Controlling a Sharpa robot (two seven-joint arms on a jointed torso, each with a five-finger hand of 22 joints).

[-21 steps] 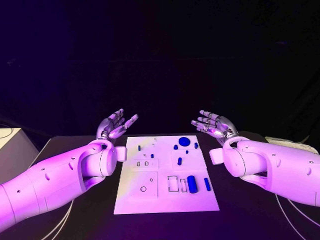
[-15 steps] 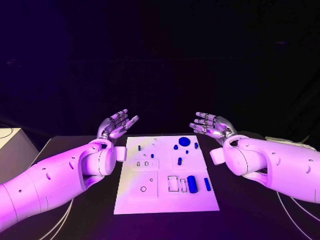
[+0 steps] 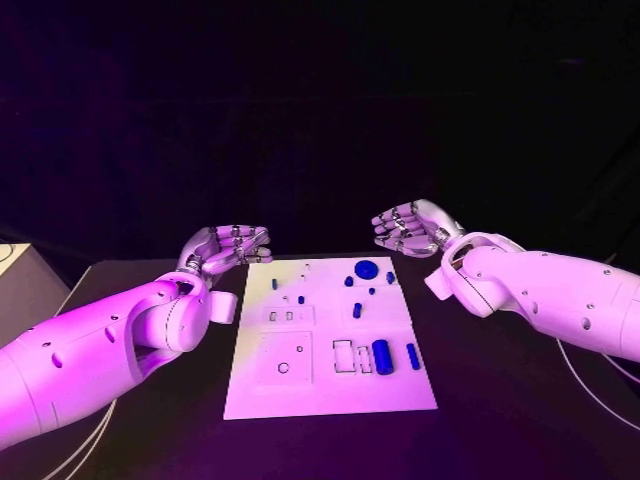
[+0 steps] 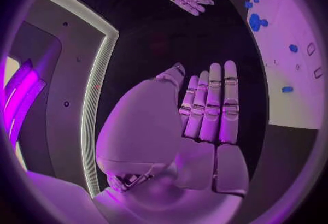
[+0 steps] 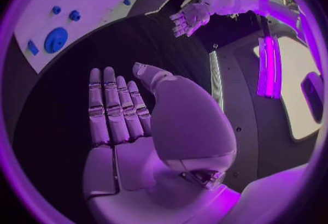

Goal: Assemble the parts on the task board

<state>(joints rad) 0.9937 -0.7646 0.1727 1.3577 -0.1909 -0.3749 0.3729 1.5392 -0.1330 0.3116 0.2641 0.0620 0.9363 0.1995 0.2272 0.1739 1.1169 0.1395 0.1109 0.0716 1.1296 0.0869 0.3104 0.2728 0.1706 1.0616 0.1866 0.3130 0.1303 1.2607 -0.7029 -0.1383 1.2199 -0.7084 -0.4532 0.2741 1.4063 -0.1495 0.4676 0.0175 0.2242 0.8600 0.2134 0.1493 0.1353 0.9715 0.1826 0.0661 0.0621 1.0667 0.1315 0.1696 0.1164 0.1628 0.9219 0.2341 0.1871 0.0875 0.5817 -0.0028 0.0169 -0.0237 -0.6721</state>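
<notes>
the flat white task board [image 3: 327, 345] is seen mid-table, bearing small blue parts [image 3: 382, 356] and a round blue disc [image 3: 366, 268]. beyond its far corners, the left hand [image 3: 227, 247] and right hand [image 3: 411, 228] are held with fingers curled in, empty.

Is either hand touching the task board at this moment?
No. The left hand and right hand are raised beyond the far end of the task board, holding nothing.

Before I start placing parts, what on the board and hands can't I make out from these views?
- Small parts on the task board, head view: too small to tell shape or seating.
- Task board, left wrist view: cut off by the circle's rim.
- Left hand and right hand, head view: palms face away, fingertip detail unclear.
</notes>
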